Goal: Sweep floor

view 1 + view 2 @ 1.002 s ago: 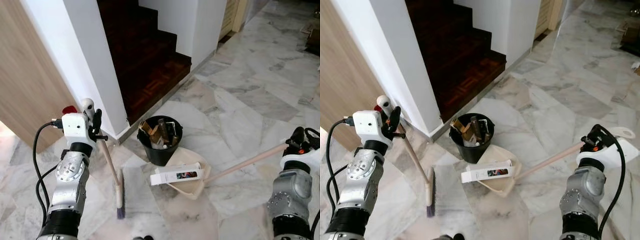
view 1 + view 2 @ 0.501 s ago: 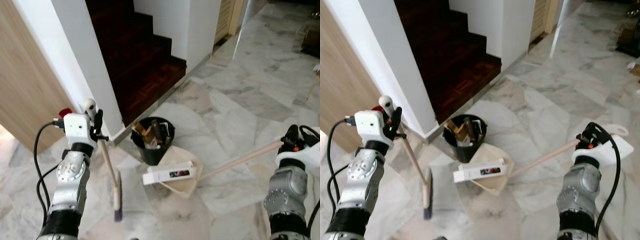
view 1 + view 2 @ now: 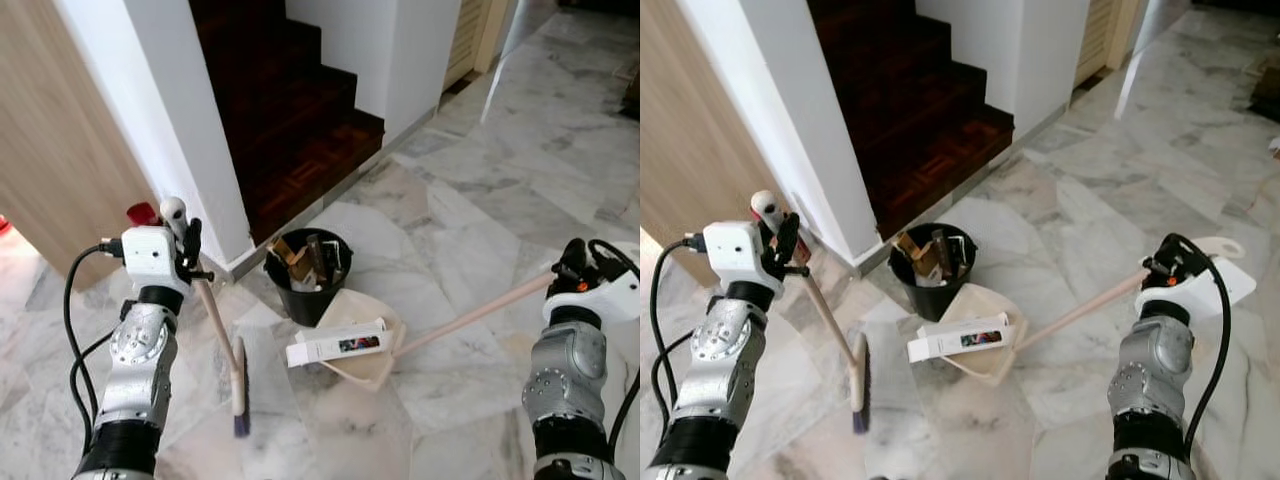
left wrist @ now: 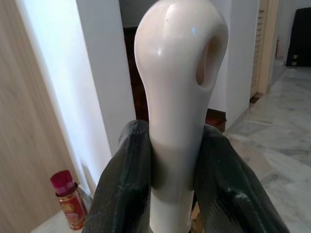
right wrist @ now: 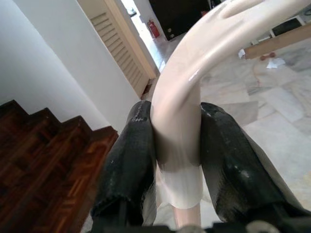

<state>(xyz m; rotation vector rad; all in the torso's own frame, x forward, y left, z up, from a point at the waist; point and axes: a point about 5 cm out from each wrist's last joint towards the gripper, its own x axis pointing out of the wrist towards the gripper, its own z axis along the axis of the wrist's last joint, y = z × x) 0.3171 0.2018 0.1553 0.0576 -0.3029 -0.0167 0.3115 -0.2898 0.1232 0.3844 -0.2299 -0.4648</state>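
Marble floor extends ahead, with a dark wooden staircase set between white walls. A black bucket full of scraps stands near the lowest step. Just beside it lies the cream dustpan, a white box resting across its mouth. The dustpan's long handle runs to the right gripper, whose fingers are clamped on the cream grip. The broom stands tilted at the left, bristles on the floor beside the dustpan; the left gripper is closed tight around its cream handle top. A small red-capped bottle stands against the wall.
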